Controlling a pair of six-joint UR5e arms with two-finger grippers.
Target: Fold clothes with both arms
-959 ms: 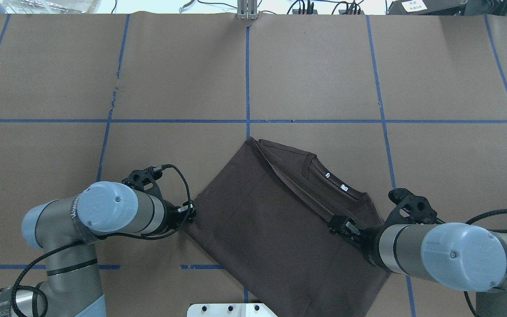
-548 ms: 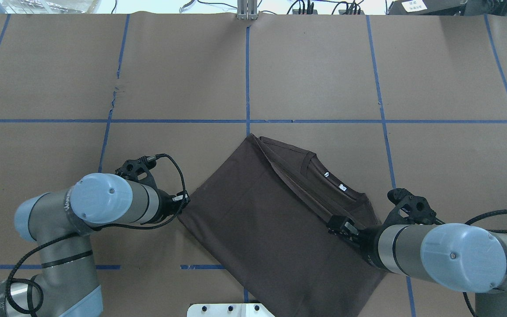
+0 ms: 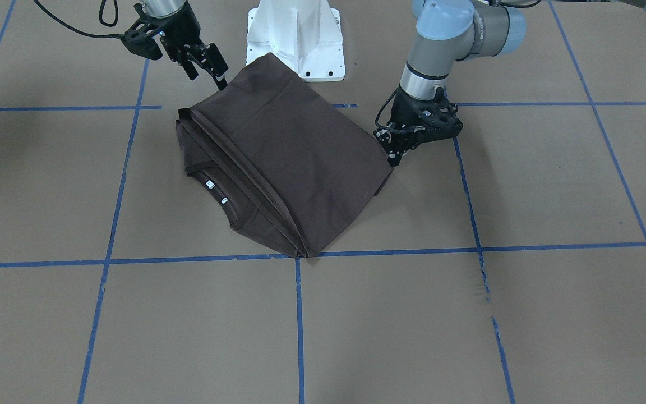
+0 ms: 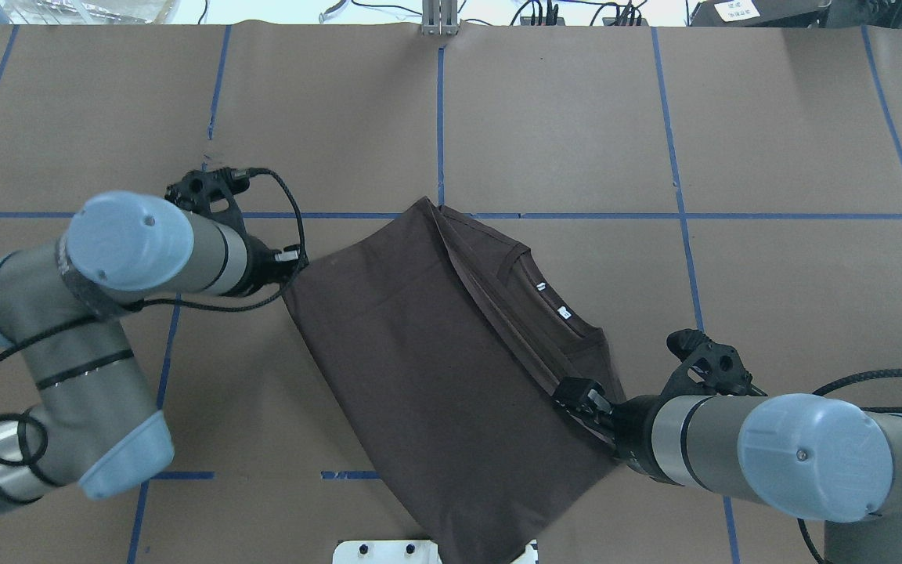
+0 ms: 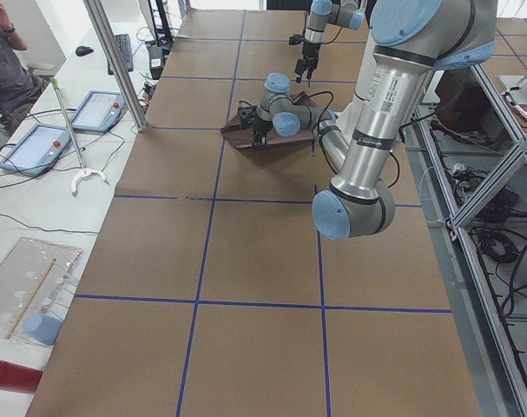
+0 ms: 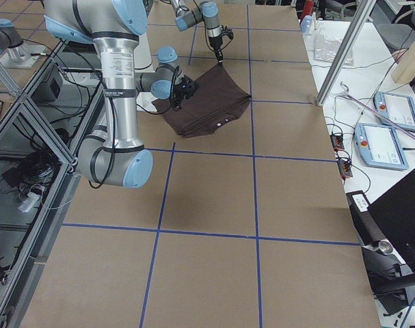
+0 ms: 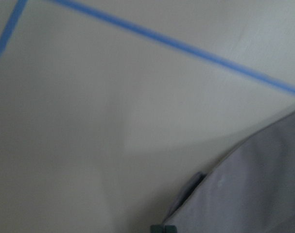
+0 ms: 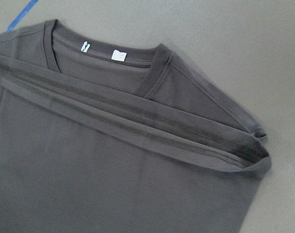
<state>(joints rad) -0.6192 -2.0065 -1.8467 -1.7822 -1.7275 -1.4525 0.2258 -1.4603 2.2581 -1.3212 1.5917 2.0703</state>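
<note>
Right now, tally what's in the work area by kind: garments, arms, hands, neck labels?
T-shirt: 1
Robot arms: 2, left arm, right arm
Hands: 2, left hand, right hand
White neck labels: 2, and
Total: 7

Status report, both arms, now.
Left gripper and right gripper each at a corner of the T-shirt, apparently pinching it. Shirt folded over, collar exposed. Nothing in the way.
</note>
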